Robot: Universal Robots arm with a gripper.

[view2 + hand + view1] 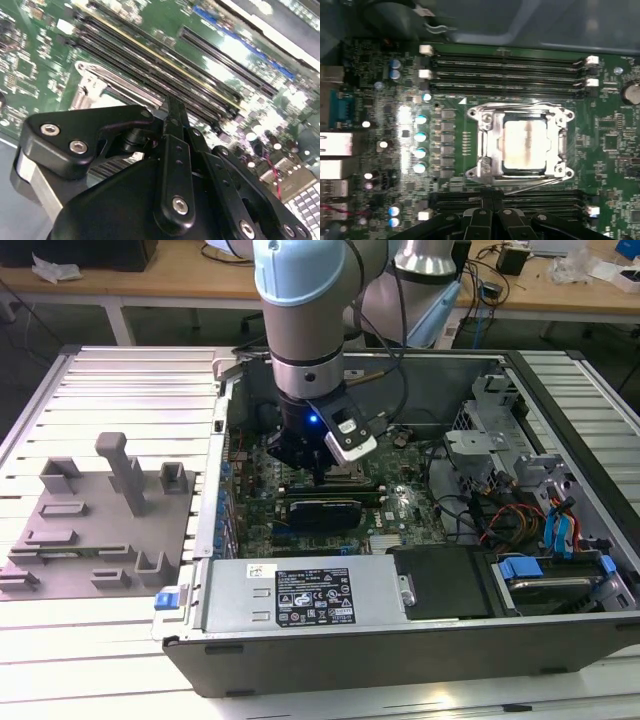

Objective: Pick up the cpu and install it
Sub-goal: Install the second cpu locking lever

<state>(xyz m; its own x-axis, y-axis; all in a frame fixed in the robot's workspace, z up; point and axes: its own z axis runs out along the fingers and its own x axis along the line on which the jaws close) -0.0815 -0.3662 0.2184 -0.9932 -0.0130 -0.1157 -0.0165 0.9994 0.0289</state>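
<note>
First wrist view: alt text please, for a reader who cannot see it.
A pale silver square cpu sits inside the metal-framed socket on a green motherboard, with long dark memory slots along two opposite sides. The black end effector hangs just outside the socket.

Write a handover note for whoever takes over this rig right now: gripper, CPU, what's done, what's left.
Gripper: down inside the open computer case, just above the motherboard, beside the CPU socket; it is shut, and nothing is visibly held.
CPU: in the first wrist view its pale silver top lies flat inside the socket's metal frame, between the memory slots.
Done: the CPU appears placed in the socket.
Left: confirm it is fully seated; whether the retention lever is locked cannot be judged.
Grey tray: on the slatted table at the exterior view's left, no chip on it.
</note>
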